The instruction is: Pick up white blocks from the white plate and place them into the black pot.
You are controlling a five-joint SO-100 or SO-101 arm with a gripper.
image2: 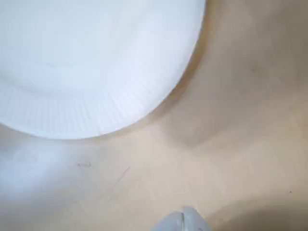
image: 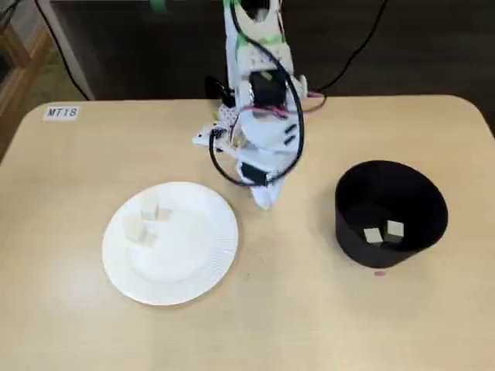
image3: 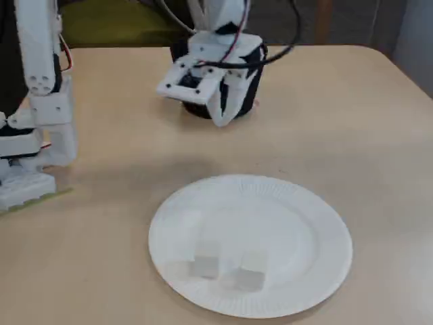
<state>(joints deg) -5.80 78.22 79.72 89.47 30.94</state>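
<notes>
The gripper [image: 264, 199] hangs over bare table between the white plate [image: 207, 255] and the black pot [image: 390, 184], its fingertips pressed together and holding nothing. Two white blocks [image: 384, 232] already lie in the pot and at least two more [image3: 226, 269] rest on the plate, so the step in hand appears to be the approach for another pick; the next move calls for opening the jaws and descending over a plate block. A label [image: 62, 113] at the table's corner reads "MT18".
</notes>
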